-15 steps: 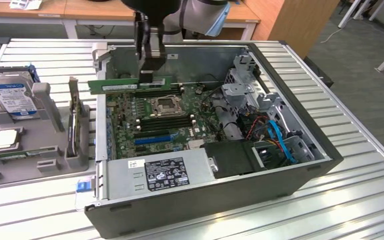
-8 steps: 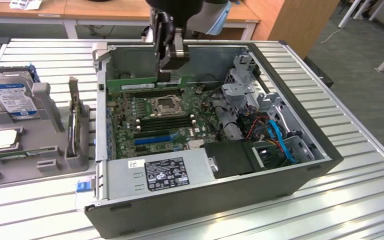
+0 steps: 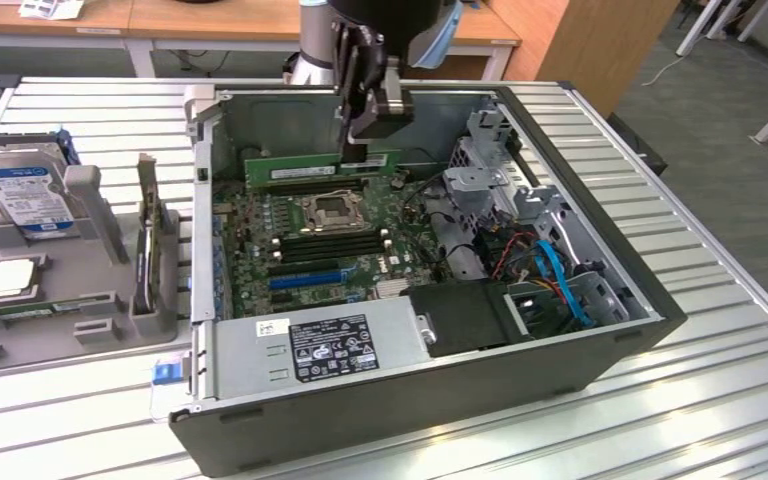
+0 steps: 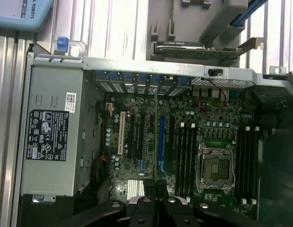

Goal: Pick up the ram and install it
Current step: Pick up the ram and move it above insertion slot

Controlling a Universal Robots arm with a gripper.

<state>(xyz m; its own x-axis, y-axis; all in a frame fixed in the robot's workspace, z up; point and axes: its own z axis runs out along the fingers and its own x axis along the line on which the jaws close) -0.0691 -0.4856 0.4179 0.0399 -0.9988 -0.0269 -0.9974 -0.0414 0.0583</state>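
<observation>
Green and thin, the long ram stick (image 3: 307,168) with its row of small black chips is pinched on its top edge by your gripper (image 3: 356,150), whose fingers are pressed together on the board. It is held on edge and level, inside the open dark-grey metal computer case (image 3: 424,400), on the far side of the square silver processor socket (image 3: 331,210). I judge that pose is chosen so the contact edge faces down toward the green motherboard (image 3: 253,215) and runs parallel to the long black memory slots (image 3: 324,243).

In the wrist view the stick (image 4: 156,137) appears edge-on as a thin line running out from the fingertips (image 4: 148,185), which suggests it sits straight in the grip. You cannot tell here whether its lower edge touches a slot or hangs above one.

On the grey holder tray (image 3: 37,310) at the exterior view's left, the boxy silver hard drive (image 3: 17,195) stands untouched.
</observation>
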